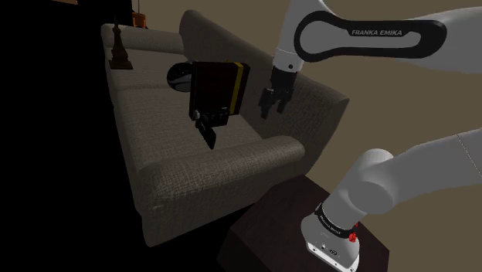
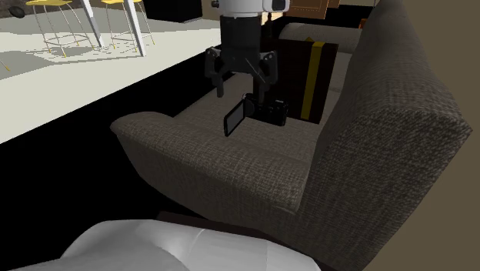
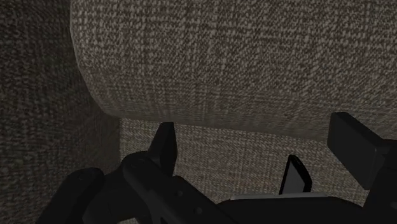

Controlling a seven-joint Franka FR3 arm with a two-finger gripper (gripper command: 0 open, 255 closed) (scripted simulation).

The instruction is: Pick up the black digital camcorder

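On the woven sofa [image 1: 216, 166] stands a dark box [image 1: 218, 85] with a yellow stripe.

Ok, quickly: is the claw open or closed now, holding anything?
Black two-finger claw: open, holding nothing; the small black camcorder rests ungrasped on the grey woven sofa.

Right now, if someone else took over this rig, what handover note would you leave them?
Gripper: open, empty, hanging above the sofa seat, close to the camcorder and not touching it.
The camcorder is black and sits on the seat cushion with its flip screen swung out, just in front of a dark box with a yellow stripe.
Done: approach only.
Left: lower over the camcorder, shut on its body, lift.
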